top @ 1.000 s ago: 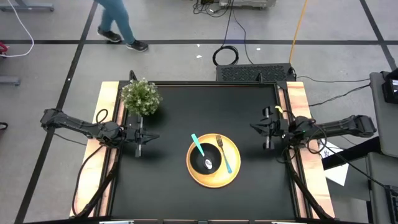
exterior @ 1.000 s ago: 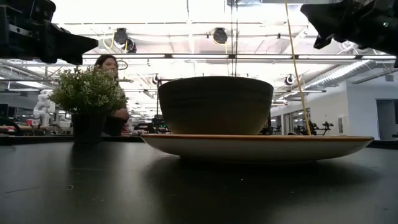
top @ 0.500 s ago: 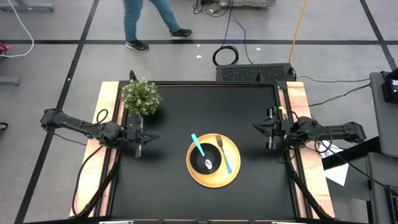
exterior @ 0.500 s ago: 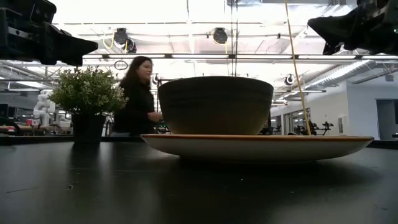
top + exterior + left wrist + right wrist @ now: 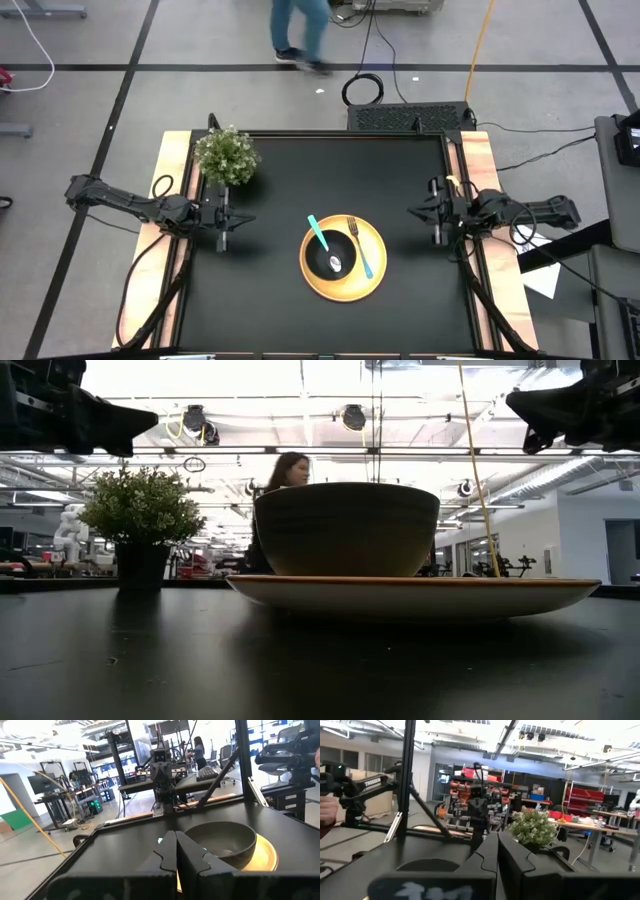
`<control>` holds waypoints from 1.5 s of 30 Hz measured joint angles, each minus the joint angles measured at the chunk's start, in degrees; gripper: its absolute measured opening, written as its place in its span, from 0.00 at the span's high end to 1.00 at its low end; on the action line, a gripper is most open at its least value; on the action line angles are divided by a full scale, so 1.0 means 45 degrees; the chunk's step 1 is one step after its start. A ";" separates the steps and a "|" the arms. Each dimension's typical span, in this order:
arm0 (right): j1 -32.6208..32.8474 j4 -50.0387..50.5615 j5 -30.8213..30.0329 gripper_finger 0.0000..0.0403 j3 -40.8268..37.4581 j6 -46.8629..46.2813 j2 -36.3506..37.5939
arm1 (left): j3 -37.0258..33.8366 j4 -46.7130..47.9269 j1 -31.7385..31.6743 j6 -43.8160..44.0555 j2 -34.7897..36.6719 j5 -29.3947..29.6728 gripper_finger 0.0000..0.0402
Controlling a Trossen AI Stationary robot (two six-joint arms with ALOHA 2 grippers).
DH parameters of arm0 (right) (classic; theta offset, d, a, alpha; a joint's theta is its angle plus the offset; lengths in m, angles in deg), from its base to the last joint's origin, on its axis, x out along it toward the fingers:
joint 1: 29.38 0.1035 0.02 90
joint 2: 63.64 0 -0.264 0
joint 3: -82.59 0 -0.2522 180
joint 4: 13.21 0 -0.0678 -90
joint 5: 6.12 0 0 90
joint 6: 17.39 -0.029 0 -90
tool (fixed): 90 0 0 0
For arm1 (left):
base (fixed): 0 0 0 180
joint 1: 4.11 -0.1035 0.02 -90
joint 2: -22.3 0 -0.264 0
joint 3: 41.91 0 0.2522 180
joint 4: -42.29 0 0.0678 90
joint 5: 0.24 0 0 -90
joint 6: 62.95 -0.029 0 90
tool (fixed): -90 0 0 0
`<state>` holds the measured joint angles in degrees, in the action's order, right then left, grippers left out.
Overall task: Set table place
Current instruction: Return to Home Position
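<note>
A round yellow plate [image 5: 373, 283] lies on the black table [image 5: 280, 170], right of its middle and toward the near edge. A black bowl [image 5: 332, 256] stands on the plate. A teal-handled spoon [image 5: 318, 233] leans in the bowl, its handle over the far rim. A teal-handled fork [image 5: 362, 253] lies on the plate beside the bowl. My left gripper [image 5: 246, 219] is shut and empty at the table's left side, above the table. My right gripper [image 5: 409, 212] is shut and empty at the table's right side. Bowl [image 5: 345, 528] and plate [image 5: 412, 595] fill the low view.
A small bushy green potted plant [image 5: 227, 156] stands at the table's far left corner. Wooden strips [image 5: 483, 170] run along the two short sides. A person [image 5: 300, 30] walks on the floor beyond the far edge. Cables and a black box lie behind the table.
My right gripper has drawn back a little toward the table's right edge and toward the near edge, staying shut. The person behind the table has walked from left to right.
</note>
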<state>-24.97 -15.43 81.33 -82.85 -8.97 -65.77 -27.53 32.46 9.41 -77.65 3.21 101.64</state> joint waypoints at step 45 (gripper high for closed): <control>0.0139 0.0085 0.0291 1.00 0.0000 -0.0675 0.0000 | 0.0000 0.0171 0.0000 0.0544 -0.0005 -0.0187 0.95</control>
<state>-24.34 -15.05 82.64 -82.85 -12.00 -65.77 -27.53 33.22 9.41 -75.20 3.19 100.80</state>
